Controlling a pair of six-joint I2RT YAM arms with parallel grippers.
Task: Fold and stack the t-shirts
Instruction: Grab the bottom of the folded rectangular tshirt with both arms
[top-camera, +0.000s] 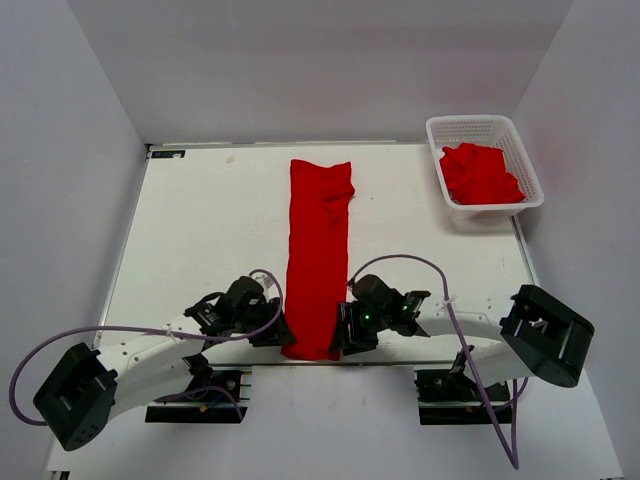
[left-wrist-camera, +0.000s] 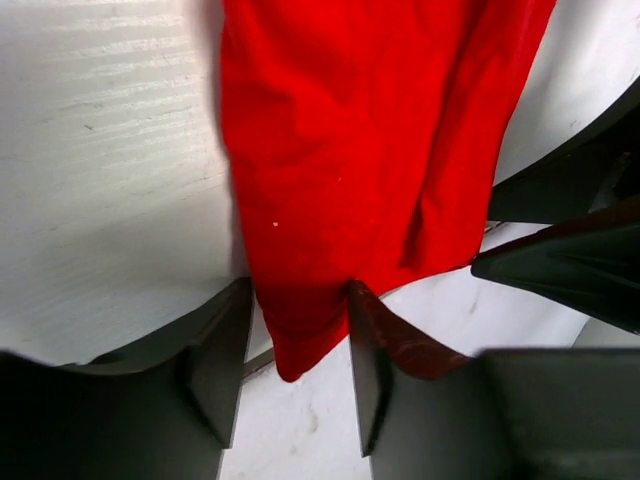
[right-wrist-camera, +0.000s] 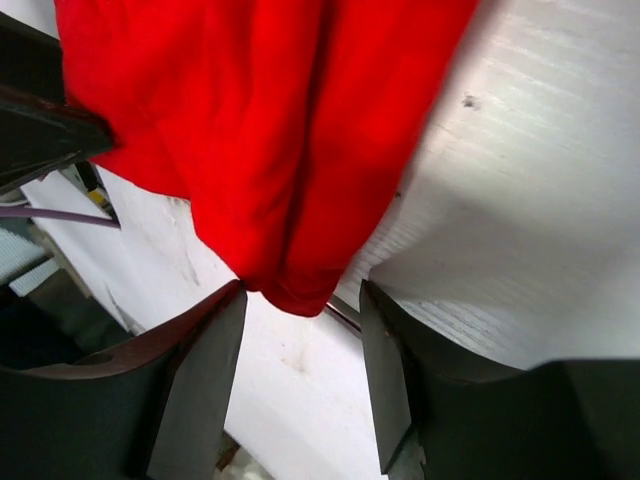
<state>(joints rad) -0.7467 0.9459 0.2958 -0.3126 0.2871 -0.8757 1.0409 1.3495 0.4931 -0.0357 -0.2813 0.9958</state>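
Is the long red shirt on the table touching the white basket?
Apart. The top view shows the t-shirt lying mid-table, with a stretch of bare table between it and the basket at the far right corner.

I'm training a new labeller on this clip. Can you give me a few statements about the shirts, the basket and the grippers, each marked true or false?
1. A red t-shirt lies on the table, folded into a long narrow strip. True.
2. The white basket is empty. False: it holds crumpled red shirts.
3. The left gripper and right gripper are at the strip's near end, one at each corner. True.
4. The basket stands at the table's far left corner. False: it stands at the far right corner.
5. The right gripper is shut with nothing between its fingers. False: its fingers stand apart with the shirt's near corner between them.
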